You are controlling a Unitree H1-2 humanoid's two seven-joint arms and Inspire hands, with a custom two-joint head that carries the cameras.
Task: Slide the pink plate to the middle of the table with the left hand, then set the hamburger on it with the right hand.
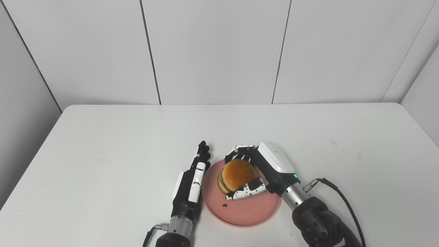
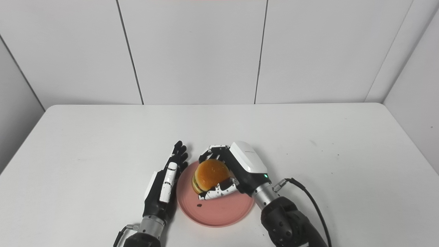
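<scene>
The right hand (image 1: 258,168), cased in a glossy white shell over black jointed fingers, is curled around the hamburger (image 1: 236,175): the fingers (image 1: 240,151) are wrapped over the far side of the bun and the thumb is pressed along its near lower edge. A small green light is seen at the wrist, below which a bare metal cuff and a dark padded forearm are joined by a black cable.

The hamburger is a rounded, shiny orange-brown bun with thin yellow and green layers showing at its left edge. It is held over the far half of the pink plate (image 1: 250,212); whether its base touches the plate cannot be told. The plate is round, shallow and matt salmon-pink, with a small dark speck on its near left part, and it lies on the smooth white bench (image 1: 103,154) near the front middle.

The left hand (image 1: 192,183) is held flat and released, fingers straight and close together, edge-on just beside the plate's left rim, grasping nothing. Plain white wall panels (image 1: 216,51) with dark seams are seen behind.
</scene>
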